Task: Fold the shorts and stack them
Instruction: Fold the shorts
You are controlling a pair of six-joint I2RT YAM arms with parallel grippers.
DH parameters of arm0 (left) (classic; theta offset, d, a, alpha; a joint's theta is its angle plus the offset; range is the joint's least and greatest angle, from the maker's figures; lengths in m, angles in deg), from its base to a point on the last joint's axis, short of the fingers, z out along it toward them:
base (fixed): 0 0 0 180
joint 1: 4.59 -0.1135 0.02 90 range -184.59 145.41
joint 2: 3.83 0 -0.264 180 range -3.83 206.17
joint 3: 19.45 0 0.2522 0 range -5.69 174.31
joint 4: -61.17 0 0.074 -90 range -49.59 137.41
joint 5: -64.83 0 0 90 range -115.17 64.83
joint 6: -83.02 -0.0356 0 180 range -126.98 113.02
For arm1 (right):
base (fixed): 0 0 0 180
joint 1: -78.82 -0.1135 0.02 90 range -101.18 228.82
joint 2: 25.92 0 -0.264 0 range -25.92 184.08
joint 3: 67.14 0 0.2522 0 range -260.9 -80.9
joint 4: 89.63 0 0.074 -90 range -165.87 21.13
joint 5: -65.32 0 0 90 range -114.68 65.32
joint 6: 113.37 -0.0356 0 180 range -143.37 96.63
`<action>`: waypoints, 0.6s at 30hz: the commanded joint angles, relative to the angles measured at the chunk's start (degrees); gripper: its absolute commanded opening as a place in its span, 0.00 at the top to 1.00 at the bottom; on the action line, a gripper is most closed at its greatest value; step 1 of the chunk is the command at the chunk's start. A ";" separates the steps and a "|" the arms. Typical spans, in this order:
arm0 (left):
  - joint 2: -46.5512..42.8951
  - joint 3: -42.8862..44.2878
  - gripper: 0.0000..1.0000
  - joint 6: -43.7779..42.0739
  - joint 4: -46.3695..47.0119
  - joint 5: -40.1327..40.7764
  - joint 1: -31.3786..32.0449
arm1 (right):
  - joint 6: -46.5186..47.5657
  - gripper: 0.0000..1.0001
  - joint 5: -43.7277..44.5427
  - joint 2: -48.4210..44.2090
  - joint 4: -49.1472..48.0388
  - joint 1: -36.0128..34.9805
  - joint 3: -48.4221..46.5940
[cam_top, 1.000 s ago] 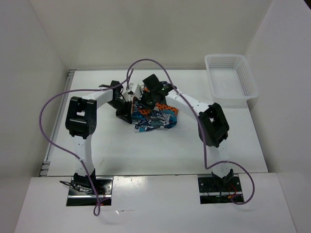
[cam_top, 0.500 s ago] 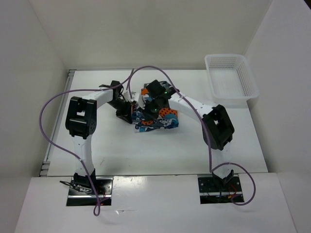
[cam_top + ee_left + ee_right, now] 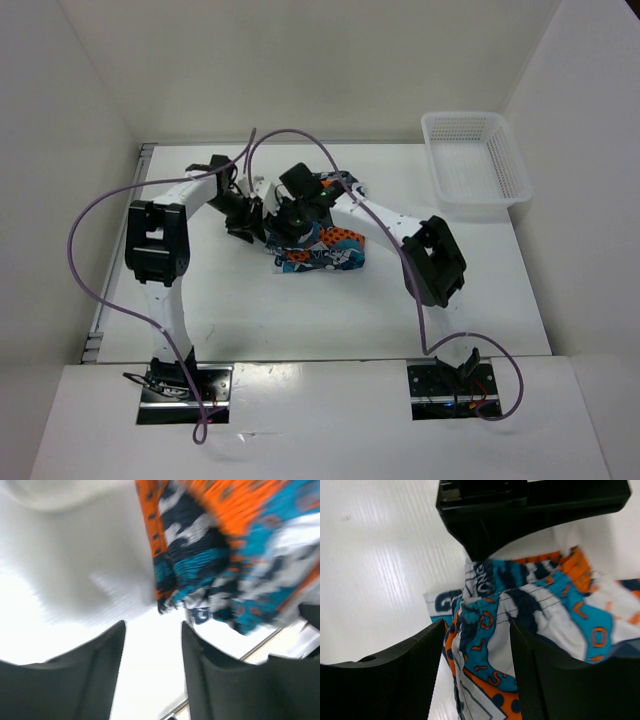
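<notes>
The shorts (image 3: 325,250) lie as a folded bundle in the middle of the white table, with a blue, orange, white and black print. Both grippers are at the bundle's left end. My left gripper (image 3: 258,228) is open, and the left wrist view shows only bare table between its fingers (image 3: 107,665), with the shorts (image 3: 225,555) just beyond the tips. My right gripper (image 3: 476,625) is open too. It hangs over the folded edge of the shorts (image 3: 545,610), and printed fabric shows in the gap between its fingers (image 3: 420,670).
A white mesh basket (image 3: 475,165) stands at the back right corner of the table (image 3: 480,290). Purple cables loop over both arms. The black body of the left gripper (image 3: 530,505) sits close in front of the right wrist camera.
Both grippers have gone from shut to open, letting go of the shorts. The right gripper has shifted left over the bundle's left end, and the left arm has drawn slightly back and left.
</notes>
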 commanded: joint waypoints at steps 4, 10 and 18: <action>-7.56 13.02 0.36 -0.30 -2.57 -4.36 -1.34 | -1.79 0.38 -0.99 -10.05 0.89 -0.09 -2.86; -1.87 17.95 0.30 -0.30 -0.02 0.38 3.75 | 4.88 0.38 12.62 -22.53 -0.24 -0.09 16.62; 5.61 17.96 0.30 -0.30 4.81 8.91 6.74 | 6.12 0.39 23.18 -29.04 -5.25 -0.09 34.06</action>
